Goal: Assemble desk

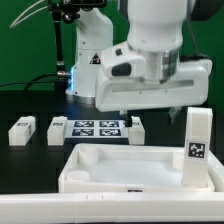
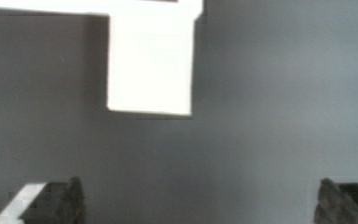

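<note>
The desk top [image 1: 130,168], a wide white rimmed piece with corner sockets, lies at the front of the black table. One white leg [image 1: 198,136] with a tag stands upright at its corner on the exterior view's right. Two loose legs [image 1: 22,131] [image 1: 57,130] lie at the exterior view's left, and another leg [image 1: 138,128] lies just right of the marker board. My gripper [image 1: 156,112] hangs above that area. In the wrist view my gripper [image 2: 202,205] is open and empty, jaws wide apart, with a white leg [image 2: 153,60] lying on the table ahead of them.
The marker board [image 1: 97,127] lies flat between the loose legs. The robot's white base [image 1: 90,60] stands behind it, before a green backdrop. The big white arm hangs over the middle of the table.
</note>
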